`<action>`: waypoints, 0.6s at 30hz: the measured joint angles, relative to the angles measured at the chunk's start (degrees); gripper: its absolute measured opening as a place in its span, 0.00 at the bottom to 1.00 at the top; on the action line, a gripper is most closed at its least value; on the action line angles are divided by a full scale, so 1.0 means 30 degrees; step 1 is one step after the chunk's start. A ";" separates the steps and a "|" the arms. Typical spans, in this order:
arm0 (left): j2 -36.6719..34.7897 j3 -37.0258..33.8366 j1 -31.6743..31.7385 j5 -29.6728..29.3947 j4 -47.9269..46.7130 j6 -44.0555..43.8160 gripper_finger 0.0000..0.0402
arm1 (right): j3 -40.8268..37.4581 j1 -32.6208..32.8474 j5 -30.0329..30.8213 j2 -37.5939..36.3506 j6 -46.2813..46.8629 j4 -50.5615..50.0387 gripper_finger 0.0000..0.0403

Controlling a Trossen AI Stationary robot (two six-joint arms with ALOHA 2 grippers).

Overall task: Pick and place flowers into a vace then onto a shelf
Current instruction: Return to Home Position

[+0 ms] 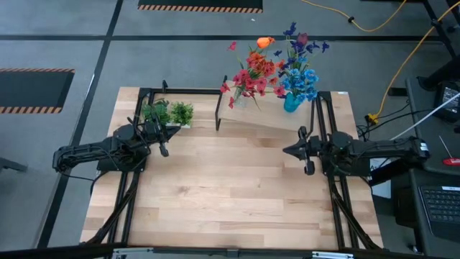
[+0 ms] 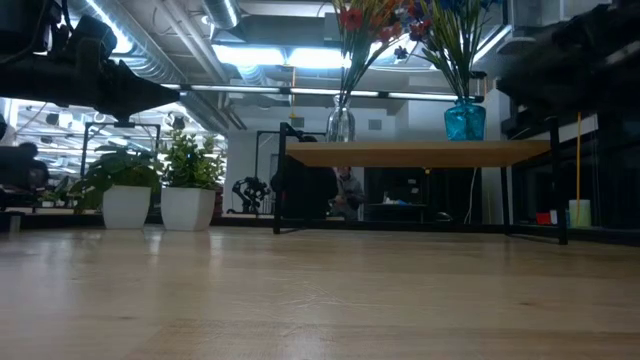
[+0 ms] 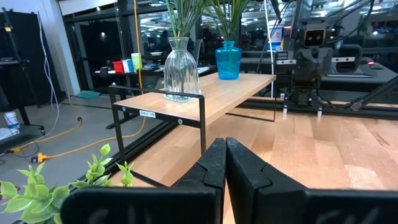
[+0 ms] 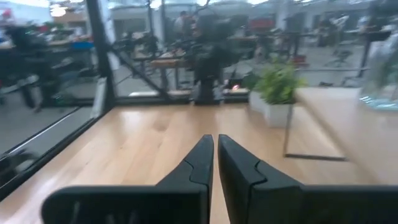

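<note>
The shelf [image 1: 267,121] stands at the table's far edge, right of the middle. On it a clear glass vase [image 3: 180,67] holds red and orange flowers [image 1: 253,74], and a blue vase [image 3: 228,60] holds blue and purple flowers [image 1: 300,78]. Both vases rest on their bases on the board [image 2: 420,153]. My left gripper [image 1: 173,134] hovers shut at the table's left side, pointing level toward the right. My right gripper [image 1: 287,151] hovers shut at the right side, facing it. Nothing is between either pair of fingers [image 3: 225,155] [image 4: 215,152].
Two small potted green plants [image 1: 169,113] in white pots [image 2: 158,207] stand at the far left of the table, just beyond my left gripper. Black frame rails [image 1: 129,208] run along both sides. Bare wooden tabletop [image 1: 230,187] lies between the arms.
</note>
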 joint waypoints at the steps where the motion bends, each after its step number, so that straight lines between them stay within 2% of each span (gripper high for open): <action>1: 0.0000 0.0000 0.0000 0.0007 0.0006 0.0000 0.01 | 0.0000 0.0328 -0.0013 -0.0524 -0.0016 -0.0701 0.07; 8: 0.0000 0.0000 0.0000 0.0000 0.0001 0.0000 0.02 | 0.0000 0.2209 -0.0097 -0.4111 -0.0027 -0.5857 0.07; 18: 0.0000 0.0000 0.0000 0.0000 0.0007 0.0000 0.02 | 0.0000 0.2898 -0.0097 -0.4726 0.0499 -0.6379 0.07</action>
